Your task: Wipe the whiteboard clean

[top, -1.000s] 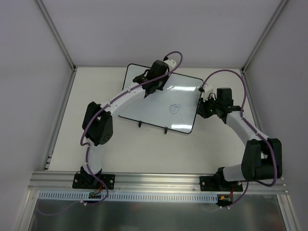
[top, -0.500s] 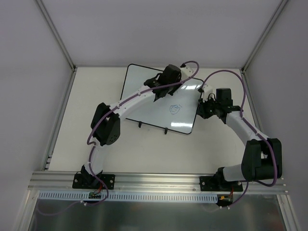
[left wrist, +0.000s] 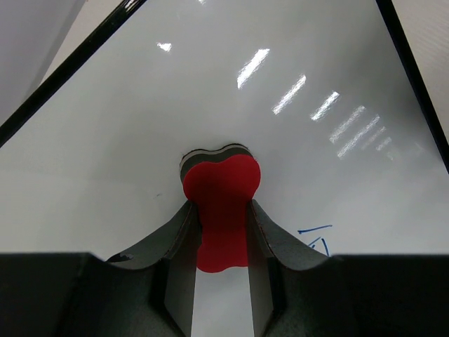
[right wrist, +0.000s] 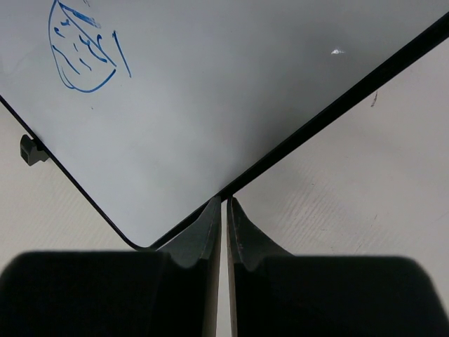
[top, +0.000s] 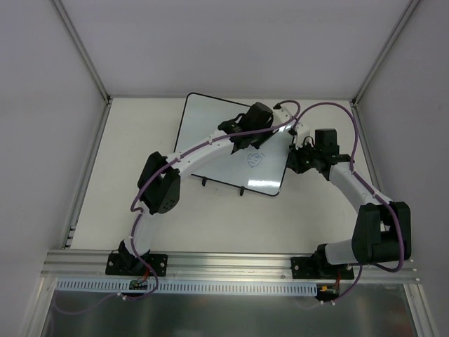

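My left gripper (left wrist: 222, 208) is clenched on the red eraser (left wrist: 221, 179), its pad flat against the board (top: 203, 116); over the last second I have swept it from the board's far middle rightward and a little nearer, so it now sits just beyond the blue doodle (top: 256, 158); the doodle itself looks whole, so nothing that matters has been wiped yet; in the left wrist view only its upper strokes peep in at the lower right of the eraser. The board is propped at a slant on the table (top: 210, 217), far of centre, turned slightly, and has not shifted; my right gripper (right wrist: 223, 205) has stayed put, closed at the board's right edge; whether it nips the frame or only bears against it I cannot tell. My judgement: the approach is done; the next stroke should drag the eraser toward me across the ink.
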Controlling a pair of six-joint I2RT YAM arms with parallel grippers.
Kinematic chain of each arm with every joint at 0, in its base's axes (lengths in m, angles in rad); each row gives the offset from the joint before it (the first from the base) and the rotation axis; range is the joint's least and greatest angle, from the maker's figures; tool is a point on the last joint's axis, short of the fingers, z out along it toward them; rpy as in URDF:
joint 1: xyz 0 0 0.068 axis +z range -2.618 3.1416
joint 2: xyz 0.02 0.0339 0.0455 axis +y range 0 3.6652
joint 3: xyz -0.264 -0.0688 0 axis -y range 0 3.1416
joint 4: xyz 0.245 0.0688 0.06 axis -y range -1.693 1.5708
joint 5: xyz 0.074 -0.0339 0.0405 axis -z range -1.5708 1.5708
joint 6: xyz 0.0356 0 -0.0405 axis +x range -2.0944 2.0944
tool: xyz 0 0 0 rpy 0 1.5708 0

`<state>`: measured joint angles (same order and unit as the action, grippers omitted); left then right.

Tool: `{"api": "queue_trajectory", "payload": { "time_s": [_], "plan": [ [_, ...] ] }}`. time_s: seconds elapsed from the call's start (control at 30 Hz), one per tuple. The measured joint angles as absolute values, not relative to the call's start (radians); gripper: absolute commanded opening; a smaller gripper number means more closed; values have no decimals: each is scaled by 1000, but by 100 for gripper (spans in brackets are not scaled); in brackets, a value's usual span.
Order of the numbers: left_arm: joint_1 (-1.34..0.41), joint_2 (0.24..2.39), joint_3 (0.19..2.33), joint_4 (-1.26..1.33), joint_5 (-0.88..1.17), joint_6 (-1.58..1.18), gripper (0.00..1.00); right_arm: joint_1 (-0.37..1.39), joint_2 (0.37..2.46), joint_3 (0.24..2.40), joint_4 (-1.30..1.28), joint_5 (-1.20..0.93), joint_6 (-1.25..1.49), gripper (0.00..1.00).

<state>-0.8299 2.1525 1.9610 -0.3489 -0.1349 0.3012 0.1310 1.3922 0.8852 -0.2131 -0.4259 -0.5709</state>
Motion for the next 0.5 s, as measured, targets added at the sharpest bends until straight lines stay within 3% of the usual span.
{"api": "queue_trajectory", "payload": {
  "time_s": [0.5],
  "plan": [
    [-679,2090,1925,-354,-241,152,0,133,1392,885,-196,-426,-574,8]
  ]
}}
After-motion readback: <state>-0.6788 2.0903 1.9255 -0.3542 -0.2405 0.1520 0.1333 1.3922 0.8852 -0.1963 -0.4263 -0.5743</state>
